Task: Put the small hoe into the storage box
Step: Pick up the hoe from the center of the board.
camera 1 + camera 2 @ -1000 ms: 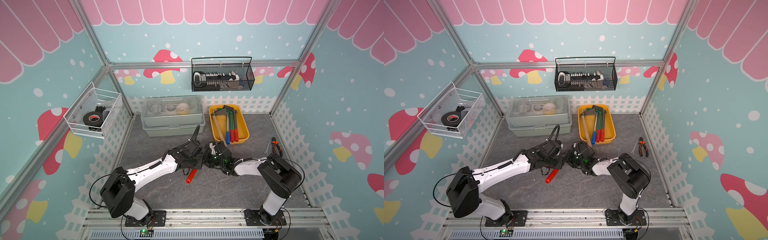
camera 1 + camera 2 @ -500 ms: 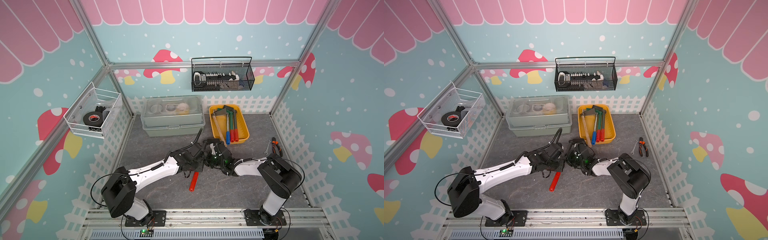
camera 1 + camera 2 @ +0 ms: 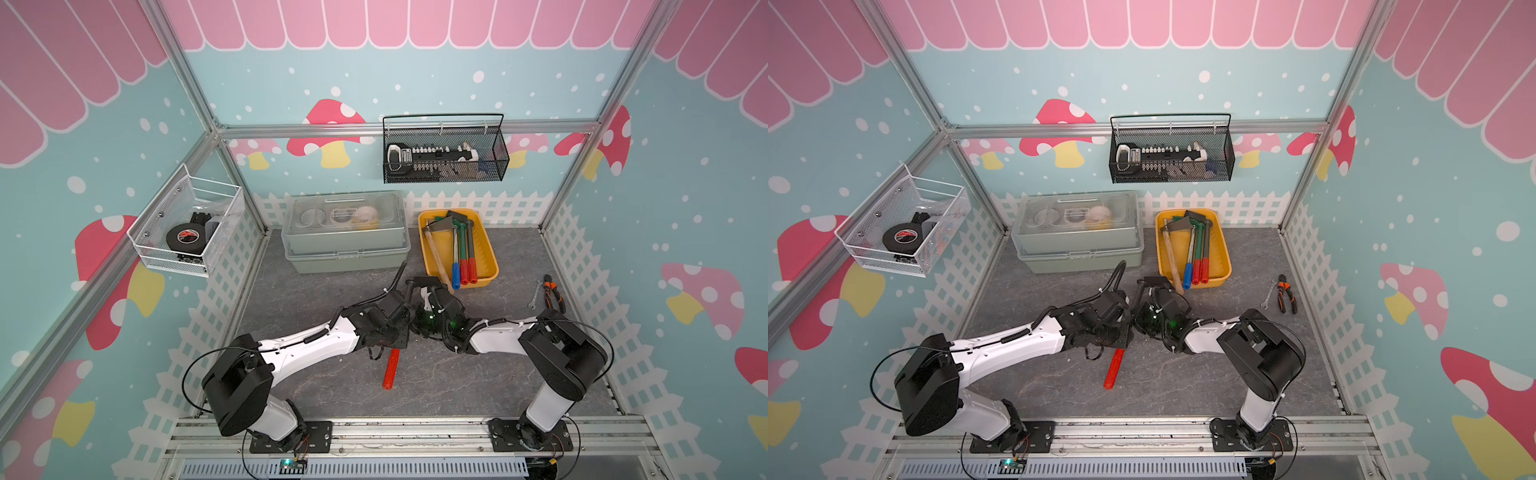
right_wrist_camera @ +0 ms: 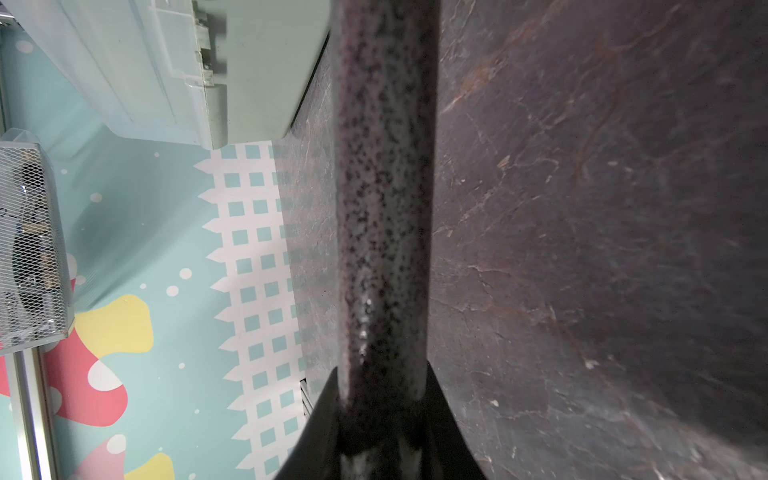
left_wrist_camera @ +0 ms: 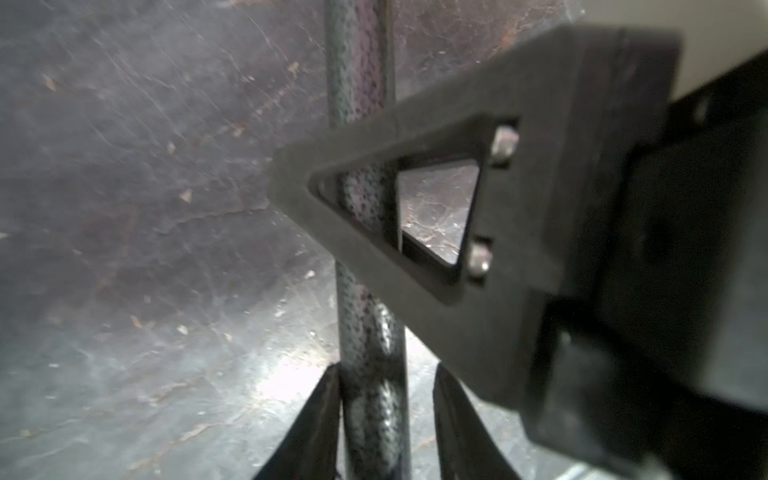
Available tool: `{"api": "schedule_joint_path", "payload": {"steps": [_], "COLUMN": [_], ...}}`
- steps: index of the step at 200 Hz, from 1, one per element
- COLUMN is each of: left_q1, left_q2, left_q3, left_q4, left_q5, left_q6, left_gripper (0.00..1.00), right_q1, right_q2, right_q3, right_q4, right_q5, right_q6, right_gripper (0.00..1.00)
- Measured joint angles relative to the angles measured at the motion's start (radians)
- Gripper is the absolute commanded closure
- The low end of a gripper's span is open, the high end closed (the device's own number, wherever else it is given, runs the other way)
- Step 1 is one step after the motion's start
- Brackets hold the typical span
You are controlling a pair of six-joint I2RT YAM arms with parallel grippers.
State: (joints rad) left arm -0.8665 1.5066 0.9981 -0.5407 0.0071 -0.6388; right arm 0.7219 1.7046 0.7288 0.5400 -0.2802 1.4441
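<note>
Red-handled hoe (image 3: 390, 368) in right claw (image 4: 381, 376)

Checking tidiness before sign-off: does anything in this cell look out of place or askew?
Yes. Orange-handled pliers and a small silver spanner lie loose at the right edge of the grey mat, outside every container. In the shallow yellow plastic tray, a wooden-handled tool lies slanted, its handle end poking over the near rim.

Right end effector (image 4: 380, 370) tight; left (image 5: 386, 370) apparently loose.
</note>
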Motion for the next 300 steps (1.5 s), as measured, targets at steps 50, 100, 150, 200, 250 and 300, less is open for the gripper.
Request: {"api": "schedule_joint_path", "payload": {"steps": [50, 100, 150, 200, 250, 300], "left_q1": [-0.001, -0.002, -0.003, -0.004, -0.003, -0.004], "left_q2": [0.000, 0.000, 0.000, 0.000, -0.049, -0.121], "left_q3": [-0.026, -0.066, -0.069, -0.069, -0.071, -0.073], "left_q4": [0.021, 0.037, 0.058, 0.059, 0.060, 0.061], "left_q5": [0.070, 0.107, 0.112, 0.118, 0.097, 0.072], "left_q6": [-0.011, -0.021, -0.036, -0.042, -0.056, -0.068], "left_gripper": [0.55, 0.56, 0.75, 1.00, 1.00, 1.00], "right_q1": [0.000, 0.000, 0.000, 0.000, 0.000, 0.000], "right_q2": [-0.030, -0.052, -0.063, -0.063, -0.064, -0.109], "right_q3": [-0.006, -0.016, -0.019, -0.025, -0.026, -0.039], "right_q4": [-0.017, -0.016, -0.016, -0.011, -0.003, -0.001], "right_q5": [0.029, 0.040, 0.046, 0.044, 0.040, 0.040], "right_q6": [-0.026, -0.033, -0.038, -0.040, -0.077, -0.108], "right_gripper": [0.82, 0.82, 0.81, 0.76, 0.59, 0.53]}}
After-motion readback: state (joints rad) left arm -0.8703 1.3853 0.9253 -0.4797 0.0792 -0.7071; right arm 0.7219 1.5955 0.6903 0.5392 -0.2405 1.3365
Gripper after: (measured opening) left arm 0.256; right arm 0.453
